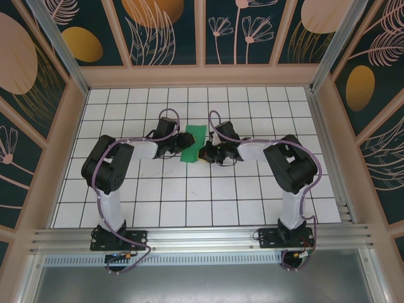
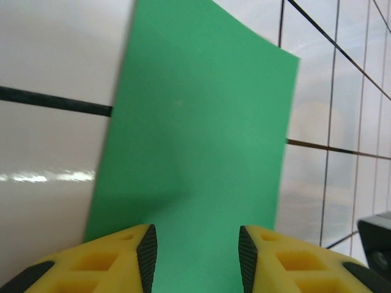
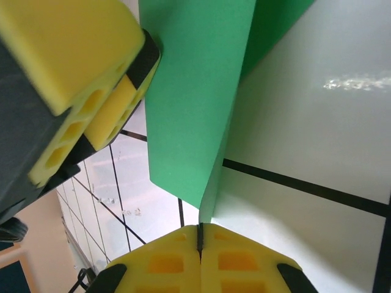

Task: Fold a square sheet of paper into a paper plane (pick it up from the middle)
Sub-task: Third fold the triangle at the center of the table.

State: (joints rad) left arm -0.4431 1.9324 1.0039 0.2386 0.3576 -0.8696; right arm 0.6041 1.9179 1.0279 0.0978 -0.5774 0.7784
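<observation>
The square sheet of paper [image 1: 191,142] is bright green and lies near the table's middle between the two grippers. In the left wrist view the sheet [image 2: 195,140] stretches away over the tiles. My left gripper [image 2: 197,244] is open, its yellow fingers apart over the sheet's near edge, with the paper under the gap. My right gripper [image 3: 200,235] is shut on a lifted edge of the sheet [image 3: 195,104], which bends up from the jaws in a soft fold. From above, the left gripper [image 1: 178,146] is at the sheet's left side and the right gripper [image 1: 203,153] at its lower right corner.
The table [image 1: 189,196] is white tiles with black grid lines, walled by a wooden frame [image 1: 202,76]. In the right wrist view the left gripper's yellow fingers [image 3: 79,67] are close at the upper left. Both arms bend inward and meet at the centre.
</observation>
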